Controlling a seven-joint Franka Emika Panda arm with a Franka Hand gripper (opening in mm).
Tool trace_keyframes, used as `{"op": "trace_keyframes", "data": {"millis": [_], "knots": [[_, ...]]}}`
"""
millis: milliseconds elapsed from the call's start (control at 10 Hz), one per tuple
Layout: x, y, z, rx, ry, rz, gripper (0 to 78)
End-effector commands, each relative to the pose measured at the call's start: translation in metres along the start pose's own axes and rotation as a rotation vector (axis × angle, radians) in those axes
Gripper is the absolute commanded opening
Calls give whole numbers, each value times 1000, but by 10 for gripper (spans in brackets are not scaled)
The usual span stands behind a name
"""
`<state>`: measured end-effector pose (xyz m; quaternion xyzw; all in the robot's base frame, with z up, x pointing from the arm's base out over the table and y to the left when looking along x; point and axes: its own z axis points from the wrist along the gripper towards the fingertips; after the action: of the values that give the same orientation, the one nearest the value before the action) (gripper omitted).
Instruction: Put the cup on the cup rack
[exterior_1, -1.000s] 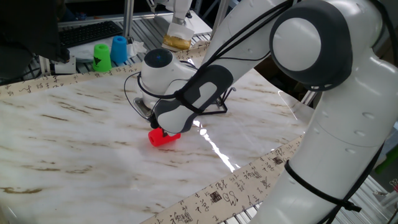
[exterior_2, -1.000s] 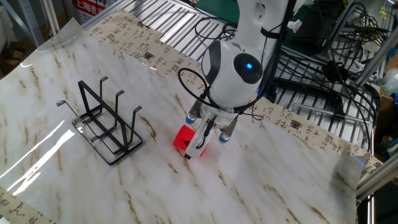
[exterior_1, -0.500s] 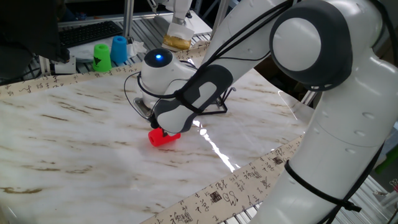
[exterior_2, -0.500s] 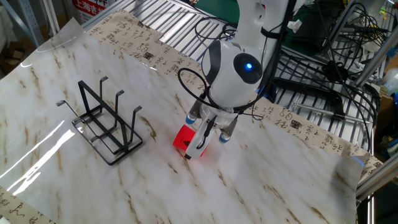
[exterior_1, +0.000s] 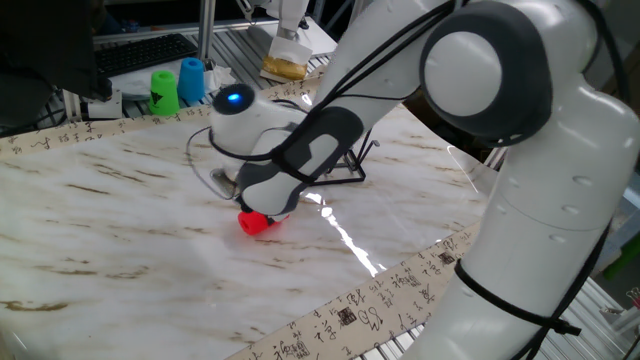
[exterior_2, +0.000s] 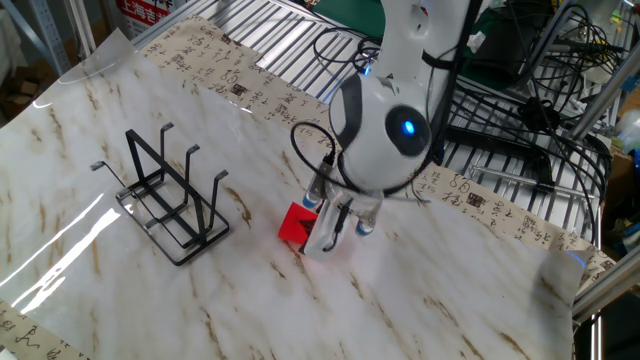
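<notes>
The red cup (exterior_2: 293, 222) lies on its side on the marble table, near the middle. My gripper (exterior_2: 314, 226) reaches down over it with a finger on either side, open around the cup; one white finger (exterior_2: 324, 236) covers the cup's near side. In one fixed view only the lower part of the cup (exterior_1: 253, 224) shows beneath the gripper (exterior_1: 264, 210). The black wire cup rack (exterior_2: 170, 200) stands with nothing on it to the left of the cup, about a hand's width away. In one fixed view the arm hides most of the rack (exterior_1: 352, 172).
A green cup (exterior_1: 164, 90) and a blue cup (exterior_1: 191, 80) stand beyond the table's far edge. A patterned strip (exterior_1: 390, 295) borders the table. Cables and metal grating (exterior_2: 500, 120) lie behind the arm.
The hand has tilted and swung sideways over the cup in the last half second. The cup has barely shifted on the table. The rack has not moved.
</notes>
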<state>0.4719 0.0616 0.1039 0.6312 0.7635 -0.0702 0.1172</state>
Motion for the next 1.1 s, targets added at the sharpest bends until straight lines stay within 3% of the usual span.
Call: {"op": "trace_keyframes", "data": {"millis": [100,600,700,1100], "knots": [[7,-4,13,77,-86,-70,774],[7,-1,18,42,-75,-55,774],[6,1,20,23,-77,-52,774],[6,4,25,1,-85,-50,774]]}}
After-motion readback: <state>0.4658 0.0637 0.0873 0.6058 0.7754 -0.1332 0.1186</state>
